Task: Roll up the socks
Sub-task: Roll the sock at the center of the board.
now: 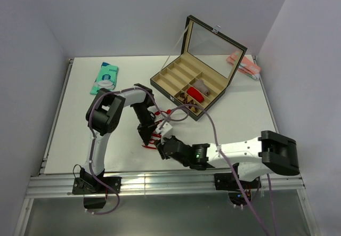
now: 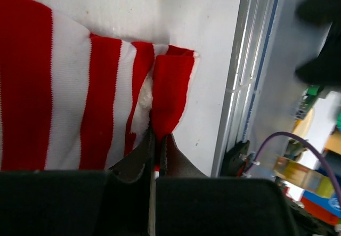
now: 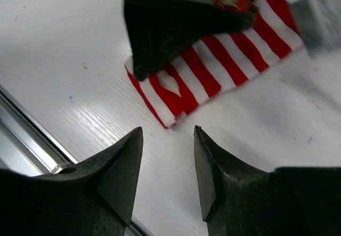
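Left wrist: left gripper (image 2: 157, 140) has its jaws pinched tight on a folded red edge of the striped sock (image 2: 69, 97). The rest of the sock lies flat on the table (image 2: 202, 28).

Right wrist: right gripper (image 3: 168, 135) is parted to a moderate gap and empty. It hovers just off the sock's corner, not touching.

Top: the sock sits near the open case (image 1: 160, 85), on its arm-base side, with both grippers meeting over it. There's something brown in a case compartment beside a red roll (image 1: 195, 93). Could be the second sock, too small to tell.

Handling, my read: thin knit, light, limp, no stiffness. It grips fine, but the fold likely flops open if let go. Take the folded edge through all layers and pin the free end with the other arm.
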